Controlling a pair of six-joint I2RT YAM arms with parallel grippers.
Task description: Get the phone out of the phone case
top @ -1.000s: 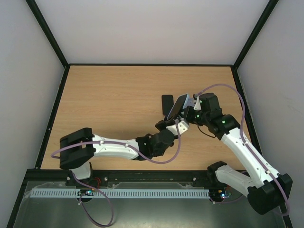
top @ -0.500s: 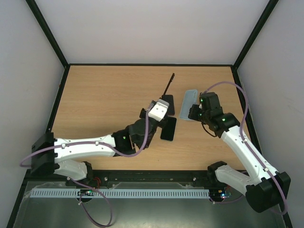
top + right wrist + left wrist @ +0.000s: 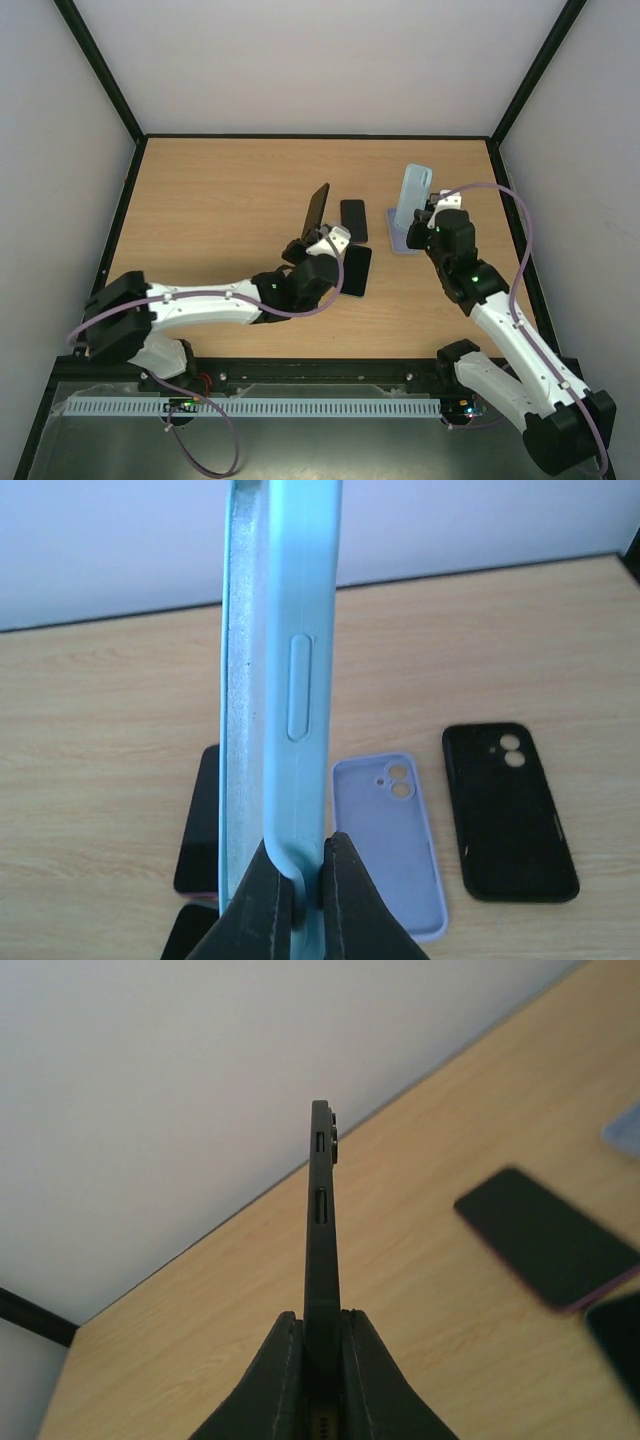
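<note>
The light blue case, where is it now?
Top view, right side: the light blue case is held upright in the right fingers, near a lavender case lying flat.

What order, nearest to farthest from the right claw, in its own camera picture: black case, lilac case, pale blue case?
1. Pale blue case: upright, clamped in the right gripper.
2. Lilac case: lying flat, just right of it.
3. Black case: lying flat, further right.

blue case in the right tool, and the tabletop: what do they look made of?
Blue case: probably soft silicone or TPU with a matte finish. It has a moulded button bump, rounded edges and a paler, speckled inner face.
Tabletop: looks like wood-grain laminate with a smooth, low sheen. The grain is even, but solid wood can't be excluded.
</note>
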